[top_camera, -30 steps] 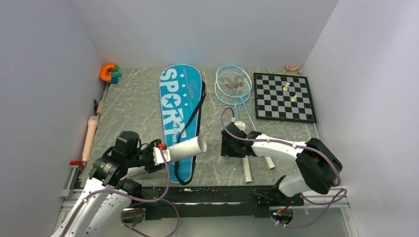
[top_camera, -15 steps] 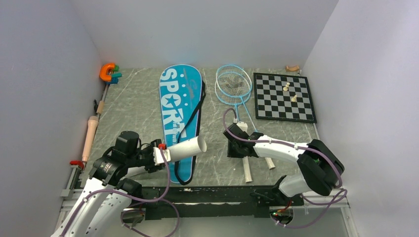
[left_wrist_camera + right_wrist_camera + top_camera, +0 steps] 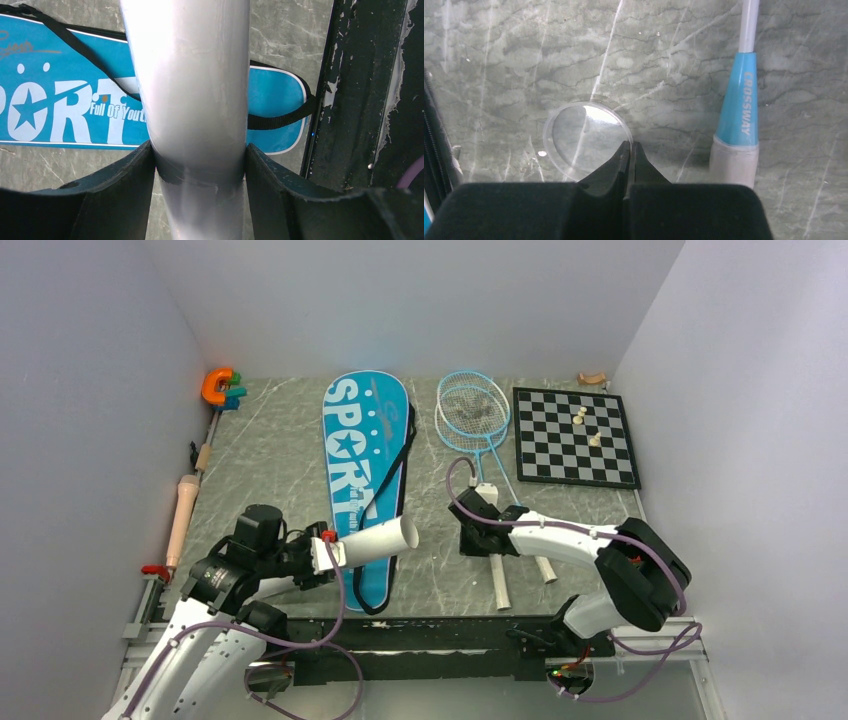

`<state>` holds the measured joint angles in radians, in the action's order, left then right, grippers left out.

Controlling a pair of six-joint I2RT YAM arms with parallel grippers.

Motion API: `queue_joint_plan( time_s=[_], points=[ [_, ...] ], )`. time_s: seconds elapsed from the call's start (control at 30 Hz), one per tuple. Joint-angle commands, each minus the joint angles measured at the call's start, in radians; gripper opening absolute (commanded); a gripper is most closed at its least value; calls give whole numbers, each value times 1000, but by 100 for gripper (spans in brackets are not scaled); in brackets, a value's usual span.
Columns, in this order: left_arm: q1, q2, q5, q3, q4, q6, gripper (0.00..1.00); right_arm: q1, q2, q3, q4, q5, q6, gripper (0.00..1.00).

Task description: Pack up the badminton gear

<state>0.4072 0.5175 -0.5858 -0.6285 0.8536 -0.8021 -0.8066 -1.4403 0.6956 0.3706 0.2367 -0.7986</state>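
Two grips are set: the left gripper (image 3: 198,150) clamps the long white tube (image 3: 375,538) at lower left of the top view, mouth pointing frame-right toward the right gripper (image 3: 629,148), closed at the rim of the clear round lid (image 3: 583,131).

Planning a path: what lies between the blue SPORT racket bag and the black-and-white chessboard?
Two light-blue-framed badminton rackets with white handles, heads overlapping; the top view shows them.

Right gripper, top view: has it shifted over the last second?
No. The right gripper has only shut its fingers, staying at about the same spot by the white racket handles, which have not moved.
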Motion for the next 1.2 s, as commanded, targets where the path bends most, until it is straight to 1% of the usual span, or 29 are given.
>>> queue_joint_plan(
  time_s=[0.0,0.1,0.23,0.3,0.37,0.47,0.57,0.7,0.83,1.03,1.17],
  points=[
    [4,4,-43,-26,-20,-19,37,4,60,55,76,38,37,0],
    [4,8,-49,-31,-11,-27,37,40,178,64,88,-42,66,0],
    [4,5,-54,-31,0,-42,37,141,339,64,110,-212,112,0],
    [4,4,-56,-28,4,-57,37,193,416,71,114,-324,141,0],
    [4,2,-59,-23,4,-67,37,218,454,83,105,-410,164,0],
    [4,4,-66,-20,-6,-69,37,225,493,92,8,-634,167,0],
    [4,11,-70,-25,-9,-72,37,222,493,90,-116,-766,119,0],
    [4,14,-66,-30,-7,-77,37,210,475,75,-216,-843,65,0],
    [3,17,-63,-30,-10,-70,37,170,452,75,-262,-864,48,0],
    [4,24,-63,-36,-21,-62,37,96,390,96,-253,-826,65,0],
    [4,25,-64,-39,-22,-56,37,75,365,100,-248,-810,73,0]
  ],
)
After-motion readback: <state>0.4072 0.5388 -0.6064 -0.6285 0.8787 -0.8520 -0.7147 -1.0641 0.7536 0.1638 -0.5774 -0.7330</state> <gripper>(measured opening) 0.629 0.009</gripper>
